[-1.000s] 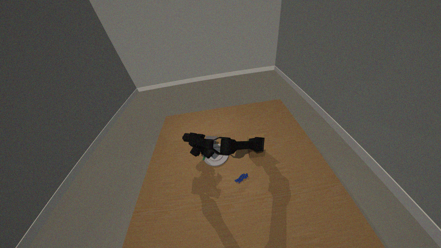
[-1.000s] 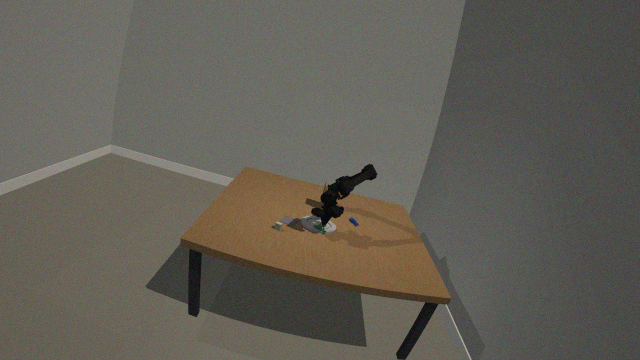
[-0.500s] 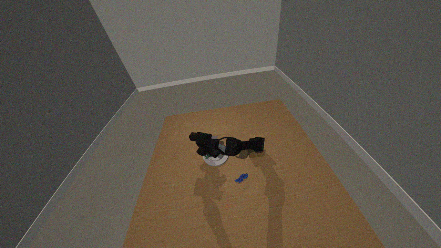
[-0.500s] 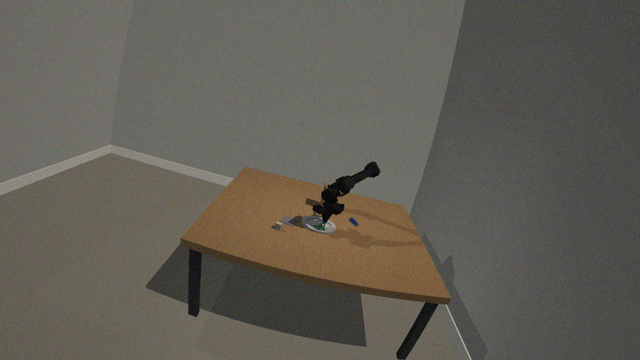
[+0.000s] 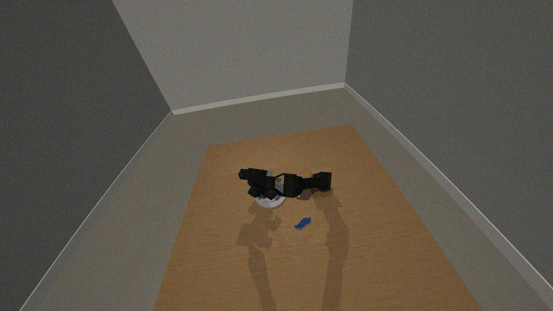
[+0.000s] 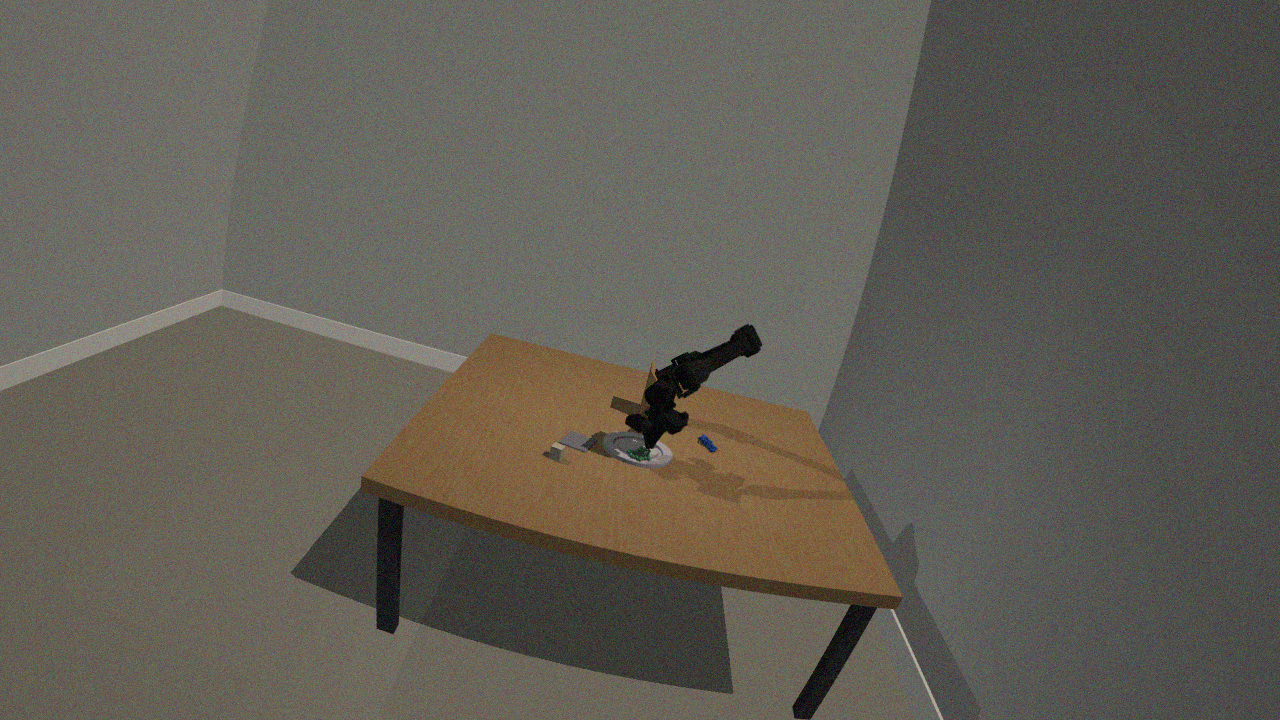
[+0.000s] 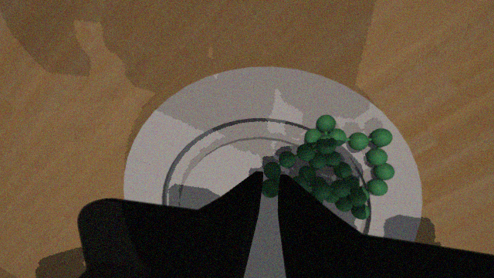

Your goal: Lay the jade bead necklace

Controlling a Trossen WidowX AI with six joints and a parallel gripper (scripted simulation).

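Black from above, the gripper (image 5: pixel 266 195) (image 6: pixel 650 445) (image 7: pixel 270 181) is hiding much of the board (image 5: pixel 269 204) (image 6: pixel 666 459) (image 7: pixel 147 154). In the exterior view it is pointing down there, seemingly for laying. In the wrist view its nearly closed fingers are pinching the necklace (image 6: pixel 639 454) (image 7: pixel 358 141), bunched across the groove (image 7: pixel 167 179).

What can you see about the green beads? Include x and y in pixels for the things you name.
The beads (image 5: pixel 261 197) (image 6: pixel 640 454) (image 7: pixel 340 188) are round, shiny green balls strung together. Most are bunched in a messy heap on one side of the round board (image 5: pixel 269 205) (image 6: pixel 664 460) (image 7: pixel 154 154), crossing its groove, with a few out on the rim. The gripper's (image 6: pixel 649 445) (image 7: pixel 271 179) fingers pinch one end.
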